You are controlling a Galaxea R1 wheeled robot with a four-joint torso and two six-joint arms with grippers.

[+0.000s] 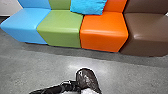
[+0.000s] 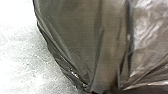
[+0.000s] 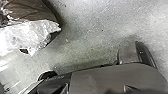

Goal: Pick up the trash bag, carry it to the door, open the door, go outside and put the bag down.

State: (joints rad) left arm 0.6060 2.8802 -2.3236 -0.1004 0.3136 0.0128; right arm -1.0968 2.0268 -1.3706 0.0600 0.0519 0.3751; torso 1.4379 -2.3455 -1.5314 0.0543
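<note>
At left, the front edge of the light blue seat (image 1: 27,22) borders grey floor (image 1: 32,60), which runs as a strip between the seats and the dark trash bag (image 1: 87,77). The left gripper (image 1: 76,85) is right at the bag, near centre; I cannot tell how its jaws stand, nor those of the right gripper. Beyond are the green seat (image 1: 60,27), blue cushion (image 1: 88,6) and orange seat (image 1: 103,30), then the brown seat (image 1: 147,30) at right. The right wrist view adds the bag's crumpled whitish plastic.
</note>
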